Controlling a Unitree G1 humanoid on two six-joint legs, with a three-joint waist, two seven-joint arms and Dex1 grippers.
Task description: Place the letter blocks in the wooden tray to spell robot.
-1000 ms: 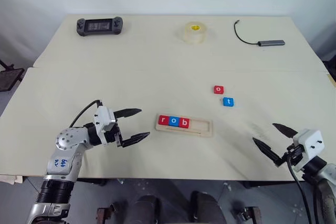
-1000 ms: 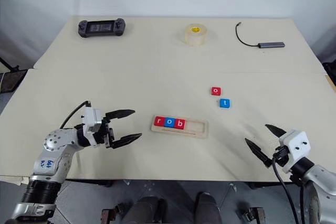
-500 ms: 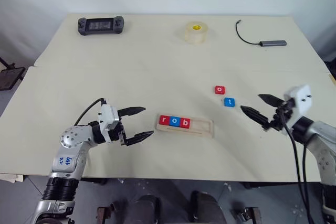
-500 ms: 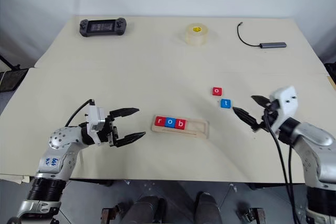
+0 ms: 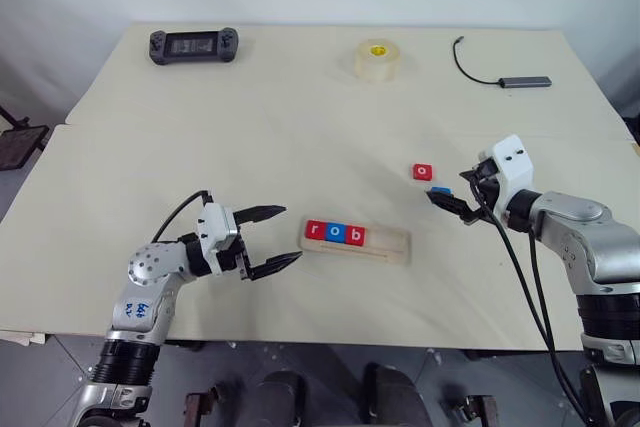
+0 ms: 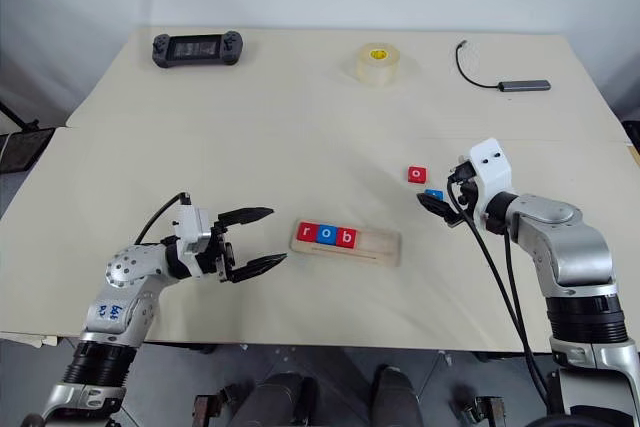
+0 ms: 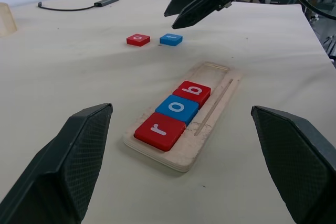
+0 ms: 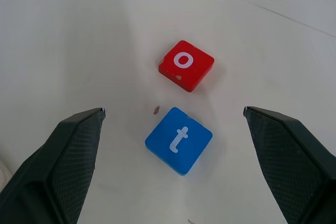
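Observation:
The wooden tray [image 5: 390, 241] lies at the table's front centre. A red r [image 5: 316, 230], a blue o [image 5: 335, 233] and a red b [image 5: 353, 236] sit in its left half. To the right behind it, two loose letter blocks rest on the table: a red o [image 8: 186, 65] and a blue t [image 8: 178, 140]. My right gripper [image 5: 447, 190] hangs open just above the blue t, with one finger on each side of it and nothing held. Left of the tray, my left gripper [image 5: 291, 233] is open and empty, pointing at the tray's left end.
Along the far edge stand a black game controller [image 5: 193, 45], a roll of clear tape [image 5: 377, 60] and a grey hub with its black cable [image 5: 520, 80]. A seam crosses the table between these and the tiles.
My right gripper has swung from the front right edge forward and left, to just over the blue t. It has stayed open. The left gripper has hardly moved.

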